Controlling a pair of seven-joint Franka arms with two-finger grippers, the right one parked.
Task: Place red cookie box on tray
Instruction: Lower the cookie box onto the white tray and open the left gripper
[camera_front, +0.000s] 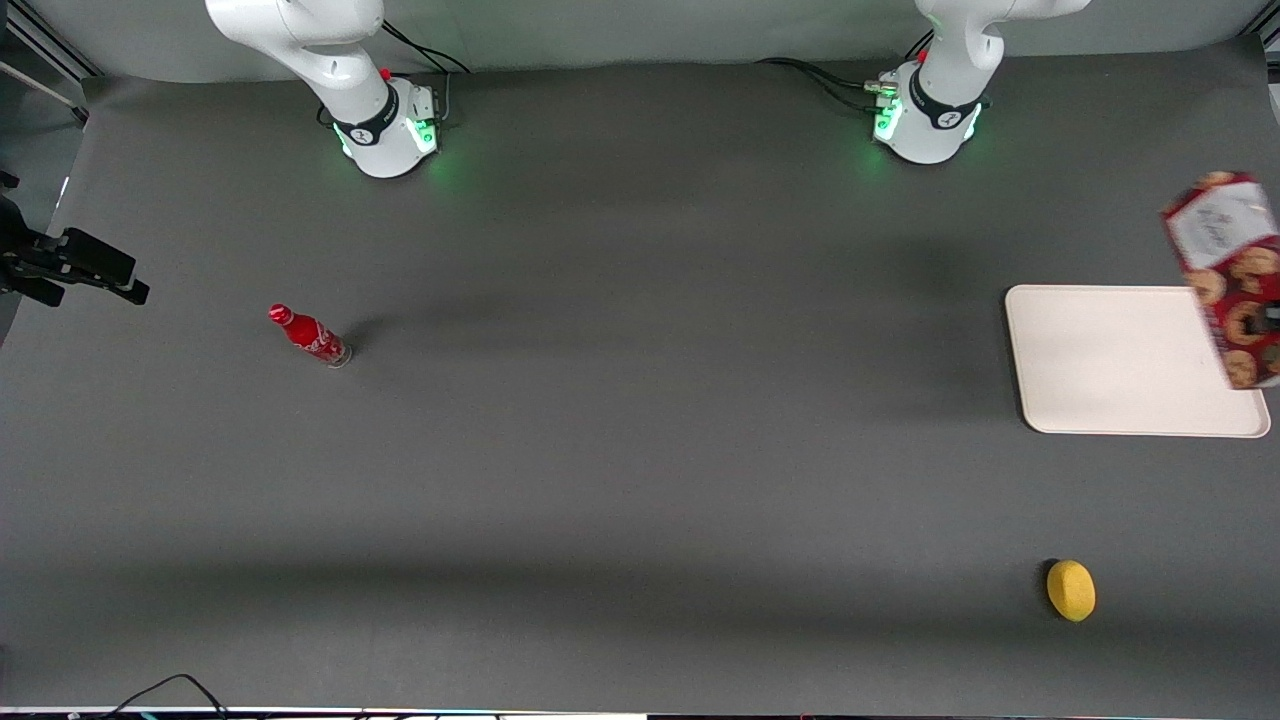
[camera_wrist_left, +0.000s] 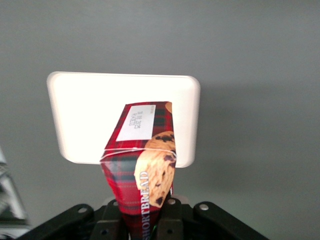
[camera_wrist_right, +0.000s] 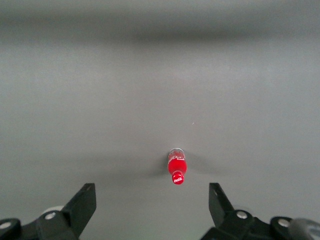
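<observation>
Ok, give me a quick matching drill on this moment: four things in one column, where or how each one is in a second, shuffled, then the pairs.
Things:
1. red cookie box
2. tray
3. lemon
4. red bottle

Places or states:
A. on the mat toward the parked arm's end
B. lifted above the tray, held by the gripper
C. flat on the mat, nothing resting on it
D. on the mat, nearer the front camera than the tray

Pairs: 1-B, 2-C, 3-D, 4-A
</observation>
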